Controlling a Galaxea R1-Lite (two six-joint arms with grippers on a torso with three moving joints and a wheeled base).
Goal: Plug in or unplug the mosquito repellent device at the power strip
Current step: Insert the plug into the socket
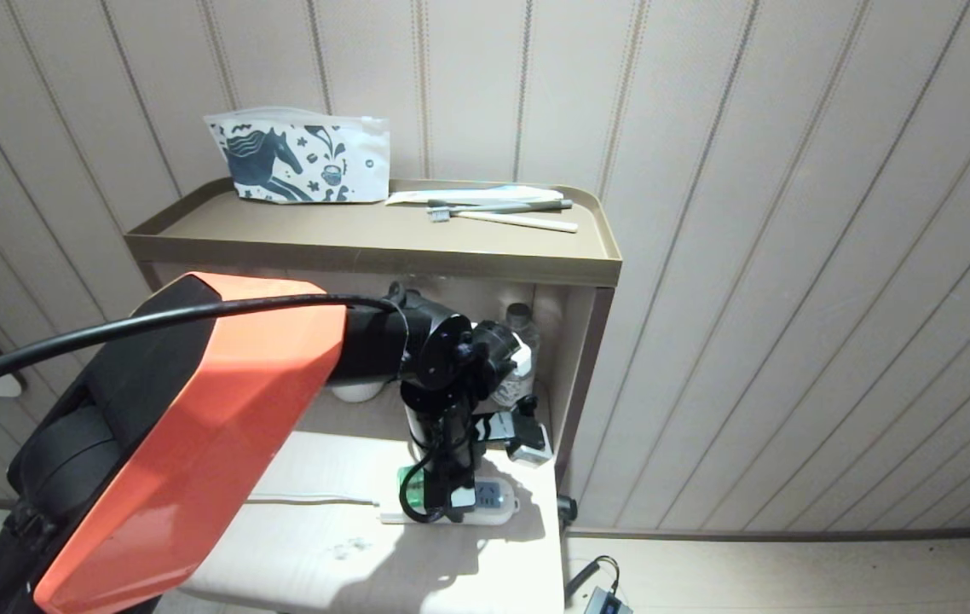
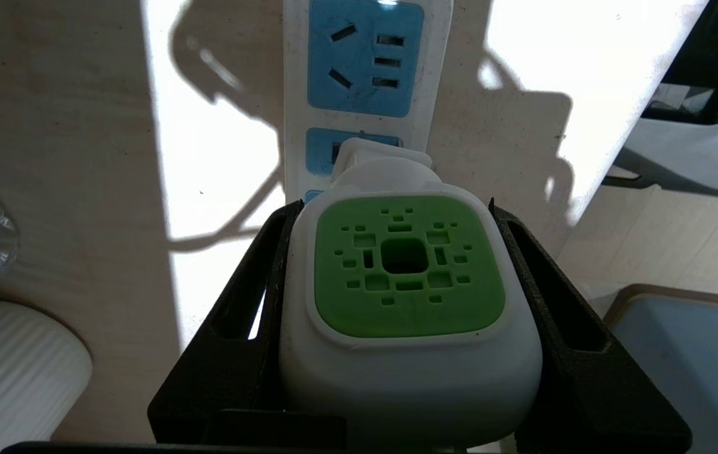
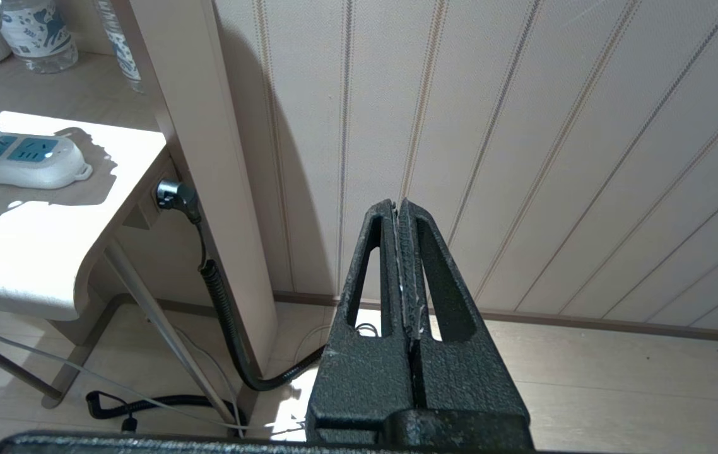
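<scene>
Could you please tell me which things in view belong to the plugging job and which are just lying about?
Job:
mosquito repellent device, held by left gripper
power strip

Lying about:
water bottle
pouch
toothbrush
right gripper, parked

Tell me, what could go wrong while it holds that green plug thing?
1. The left end effector clamps the repellent, which looks seated in the power strip. The strip lies loose on the table, so pulling up may lift the strip too.
2. A tilted pull could bend the pins.
3. Bottles stand close behind the arm; a swing might topple them.
</scene>
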